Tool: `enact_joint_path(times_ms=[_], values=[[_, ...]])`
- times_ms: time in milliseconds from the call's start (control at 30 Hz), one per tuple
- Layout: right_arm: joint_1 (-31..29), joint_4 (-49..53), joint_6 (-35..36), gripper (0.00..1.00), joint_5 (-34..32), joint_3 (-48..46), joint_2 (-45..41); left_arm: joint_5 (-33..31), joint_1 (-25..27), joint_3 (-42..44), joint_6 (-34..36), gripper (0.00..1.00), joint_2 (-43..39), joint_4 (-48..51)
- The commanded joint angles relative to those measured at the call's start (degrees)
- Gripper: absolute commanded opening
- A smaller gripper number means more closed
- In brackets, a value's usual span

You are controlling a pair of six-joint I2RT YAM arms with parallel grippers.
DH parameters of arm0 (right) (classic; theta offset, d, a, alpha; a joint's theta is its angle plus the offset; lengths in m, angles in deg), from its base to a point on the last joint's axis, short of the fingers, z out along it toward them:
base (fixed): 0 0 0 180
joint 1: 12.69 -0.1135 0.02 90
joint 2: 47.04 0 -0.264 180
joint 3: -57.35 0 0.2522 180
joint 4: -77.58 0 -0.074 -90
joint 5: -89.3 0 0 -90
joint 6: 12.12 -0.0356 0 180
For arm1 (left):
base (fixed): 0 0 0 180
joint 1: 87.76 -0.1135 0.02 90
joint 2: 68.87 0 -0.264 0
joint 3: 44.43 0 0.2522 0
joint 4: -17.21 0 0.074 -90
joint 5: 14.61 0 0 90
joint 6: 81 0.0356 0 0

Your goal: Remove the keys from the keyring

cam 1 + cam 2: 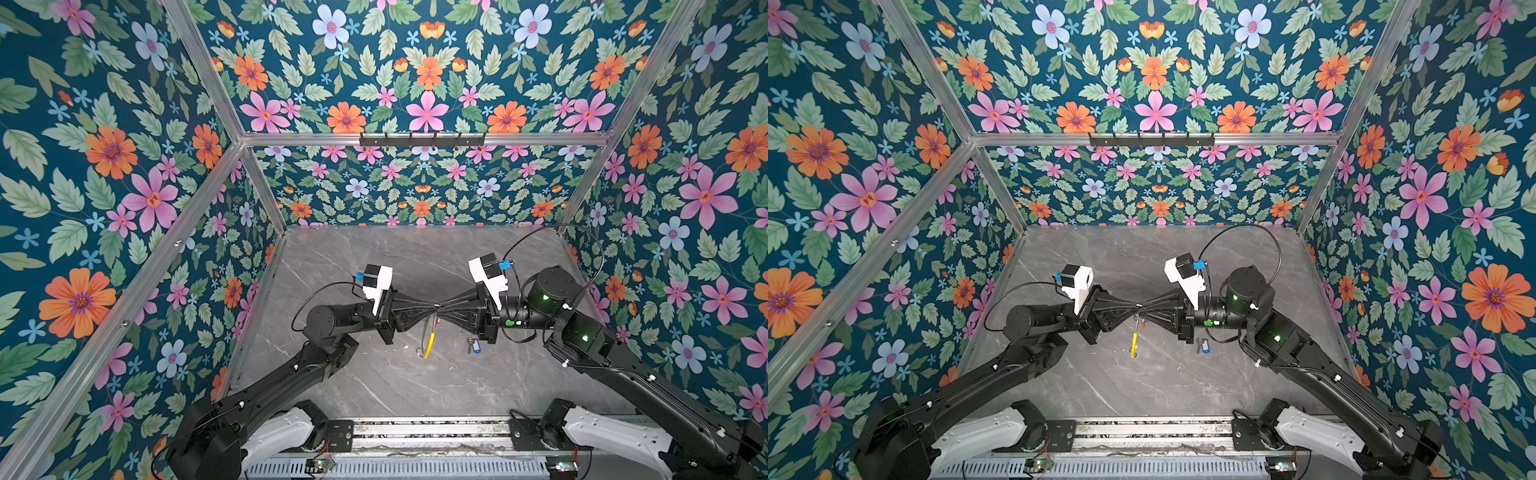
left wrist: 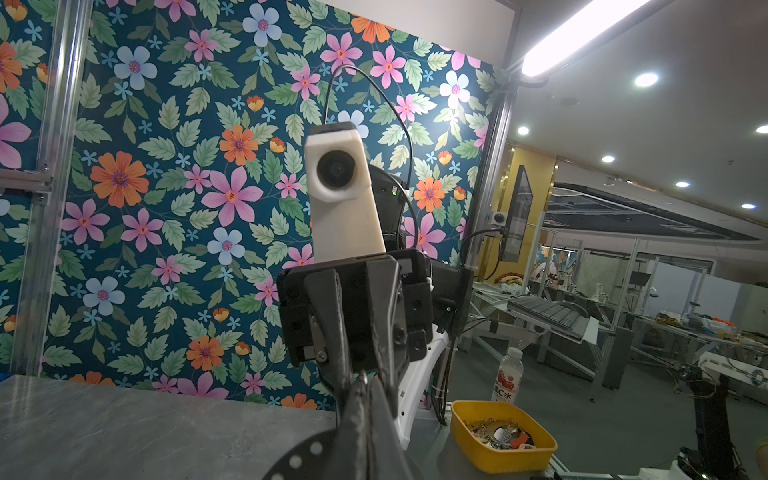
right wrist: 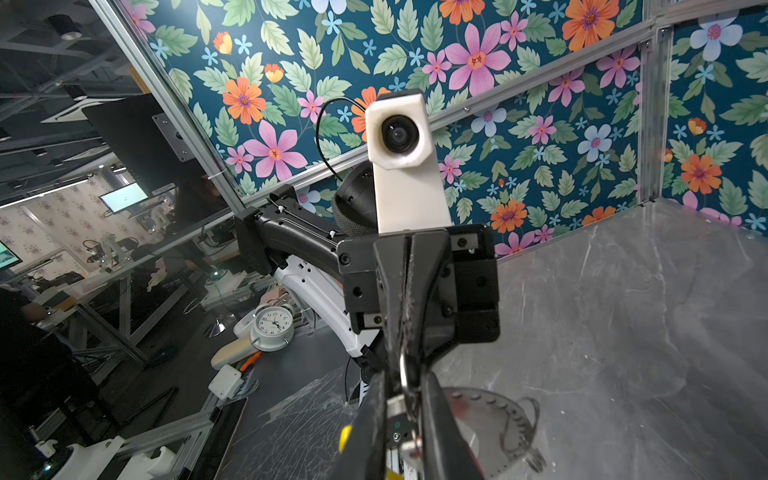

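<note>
Both grippers meet tip to tip above the middle of the table in both top views. My left gripper [image 1: 431, 308] [image 2: 365, 384] is shut on the keyring [image 1: 428, 343] [image 1: 1133, 343], which hangs edge-on below with its yellow arc lowest. The hoop's dark perforated rim [image 2: 299, 457] shows beside the left fingers. My right gripper [image 1: 442, 306] [image 3: 405, 386] is closing on the silver head of the red-tagged key [image 3: 395, 405], just under a split ring [image 3: 404, 372]. The red tag [image 1: 436, 322] dangles below. The blue-tagged key [image 1: 473, 345] [image 1: 1202, 345] lies loose on the table under the right wrist.
Floral walls and aluminium posts enclose the grey marble table [image 1: 374, 374] on three sides. A black hook rail [image 1: 422, 139] sits on the back wall. Off the table stand a yellow bin of keys [image 2: 461, 432], a bottle [image 2: 509, 376] and an alarm clock [image 3: 272, 326].
</note>
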Motion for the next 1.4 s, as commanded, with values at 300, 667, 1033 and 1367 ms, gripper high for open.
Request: enact_joint_path(times_ms=[300, 667, 1033, 1367], values=[[-0.4, -1.2, -0.5, 0.00, 0.5, 0.0, 0.8, -0.5, 0.0, -0.3, -0.2, 0.00, 0.0, -2.7], [-0.4, 22.3, 7.9, 0.00, -7.1, 7.5, 0.1, 2.3, -0.1, -4.5, 5.5, 0.32, -3.5, 18.4], [-0.4, 41.4, 16.4, 0.00, -11.3, 18.0, 3.6, 6.8, -0.2, -20.8, 25.3, 0.33, -1.9, 62.8], [-0.4, 42.9, 17.1, 0.00, -11.6, 21.0, 5.4, 12.2, -0.2, -26.8, 29.4, 0.31, 2.9, 71.5]])
